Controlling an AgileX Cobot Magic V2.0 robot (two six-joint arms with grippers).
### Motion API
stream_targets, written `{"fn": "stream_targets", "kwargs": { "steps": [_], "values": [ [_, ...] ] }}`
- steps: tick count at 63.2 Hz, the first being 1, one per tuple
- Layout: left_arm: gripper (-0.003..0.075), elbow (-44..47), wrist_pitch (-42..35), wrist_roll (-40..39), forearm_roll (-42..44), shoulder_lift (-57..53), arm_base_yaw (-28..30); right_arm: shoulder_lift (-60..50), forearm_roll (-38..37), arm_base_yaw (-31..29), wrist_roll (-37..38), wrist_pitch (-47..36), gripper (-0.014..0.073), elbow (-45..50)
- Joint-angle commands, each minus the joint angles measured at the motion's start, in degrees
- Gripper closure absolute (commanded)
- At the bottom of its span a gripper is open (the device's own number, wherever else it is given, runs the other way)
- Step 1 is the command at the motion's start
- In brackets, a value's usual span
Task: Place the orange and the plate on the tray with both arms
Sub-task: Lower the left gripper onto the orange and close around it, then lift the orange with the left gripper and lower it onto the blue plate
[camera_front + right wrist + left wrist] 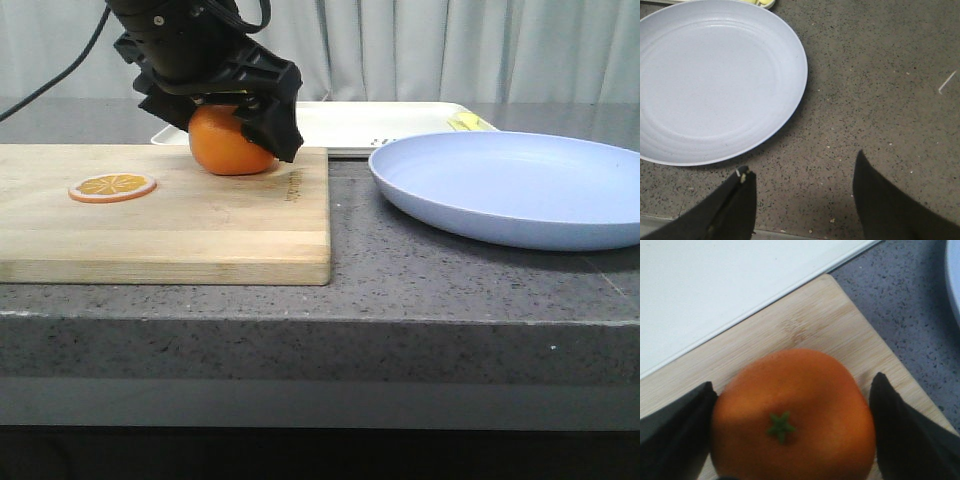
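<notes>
Gripping orange [226, 141] on cutting board [200, 215], left jaws closed, right jaws open beside plate [705, 80]

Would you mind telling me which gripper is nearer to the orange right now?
Left. The left gripper has a finger on either side of the orange on the cutting board. The right gripper hovers open over bare countertop beside the plate.
</notes>
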Motion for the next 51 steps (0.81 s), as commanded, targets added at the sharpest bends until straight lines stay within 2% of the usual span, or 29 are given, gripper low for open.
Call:
{"fn": "stream_targets", "kwargs": {
  "steps": [1,9,20,33,51],
  "values": [
    [0.0241,-2.0,-2.1,-0.1,0.0,-2.4,-0.4,0.3,-0.9,0.2,-0.3,-3.4,0.0146,-1.4],
    [0.0297,-2.8,-1.4,-0.1,0.0,-2.4,-0.4,0.3,-0.9,0.2,-0.3,-3.4,0.0146,-1.4],
    [0.0299,-8.6,3.0,-0.1,-0.9,-2.4,-2.1,0.3,-0.9,0.2,-0.3,-3.4,0.0146,-1.4],
    [0.0299,-16.9,3.6,-0.1,-0.8,-1.5,-8.6,0.3,-0.9,0.2,-0.3,-3.4,0.0146,-1.4],
    [0.0299,-26.2,3.4,-0.1,-0.8,6.5,-16.4,0.3,-0.9,0.2,-0.3,-3.4,0.0146,-1.4]
  ]
}}
